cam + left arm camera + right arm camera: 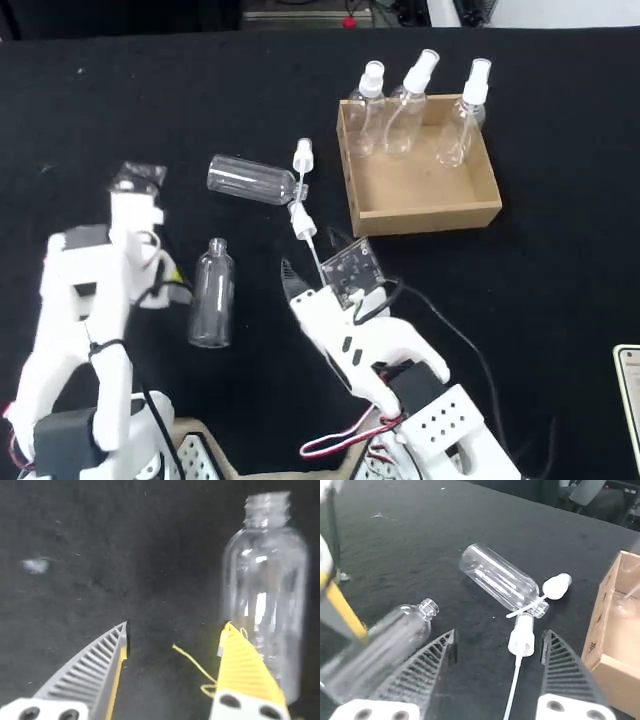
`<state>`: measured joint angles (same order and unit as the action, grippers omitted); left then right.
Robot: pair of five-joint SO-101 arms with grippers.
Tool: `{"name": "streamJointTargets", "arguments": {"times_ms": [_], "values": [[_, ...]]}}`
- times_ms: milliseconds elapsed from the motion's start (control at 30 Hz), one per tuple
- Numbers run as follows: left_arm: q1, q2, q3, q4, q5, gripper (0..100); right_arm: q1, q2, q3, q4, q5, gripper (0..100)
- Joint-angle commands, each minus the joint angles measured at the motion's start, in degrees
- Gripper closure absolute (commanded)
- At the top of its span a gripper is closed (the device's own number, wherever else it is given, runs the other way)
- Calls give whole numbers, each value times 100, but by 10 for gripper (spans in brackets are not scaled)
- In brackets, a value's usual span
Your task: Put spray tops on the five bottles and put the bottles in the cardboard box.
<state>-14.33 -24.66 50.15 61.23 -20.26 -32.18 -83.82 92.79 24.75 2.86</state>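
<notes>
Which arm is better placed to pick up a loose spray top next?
Right. A loose spray top lies just ahead of the open right gripper; the left gripper is beside a capless bottle.

No text, number or sign can be read. A pale card (630, 385), well apart from the box (425, 218), is cut by the high view's edge; nothing on it can be made out.

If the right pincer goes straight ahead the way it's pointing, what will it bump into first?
Probably the loose spray top, lying just ahead between the jaws of the open right pincer. A bottle on its side lies farther on. Depth is hard to judge.
</notes>
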Motion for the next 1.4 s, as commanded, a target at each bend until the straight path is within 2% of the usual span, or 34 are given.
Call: {"name": "streamJointTargets", "arguments": {"times_ms": [0, 233, 333, 433, 533, 633, 733, 833, 900, 1100, 1300, 1367], "values": [[514, -35, 365, -527, 97, 719, -88, 321, -286, 9, -18, 744], [1358, -53, 312, -598, 730, 719, -79, 1270, -708, -88, -26, 744], [1297, -53, 207, -343, 695, 719, -79, 1710, -778, -360, -26, 743], [505, -141, -418, 422, 668, 719, -79, 2202, -1015, -387, -26, 741], [-558, -466, -1121, 941, 167, 719, -88, 2791, -1341, -378, -35, 741], [-1385, -862, -1464, 1204, -193, 719, -88, 3363, -1754, -290, -246, 740], [-2070, -1160, -1367, 1213, -378, 719, -79, 3679, -2387, 422, -308, 740], [-2281, -1248, -787, 914, -352, 719, -141, 3626, -2879, 1213, -352, 740], [-2264, -1266, -312, 501, -299, 719, -255, 3556, -2985, 1354, -563, 740], [-2237, -1257, 523, -853, 659, 719, -888, 3626, -3046, 1336, -677, 740], [-2193, -1213, 734, -1099, 844, 719, -932, 3864, -3653, 1389, -677, 738], [-2202, -1240, 813, -1099, 835, 719, -958, 3952, -3925, 1398, -677, 702]]}}
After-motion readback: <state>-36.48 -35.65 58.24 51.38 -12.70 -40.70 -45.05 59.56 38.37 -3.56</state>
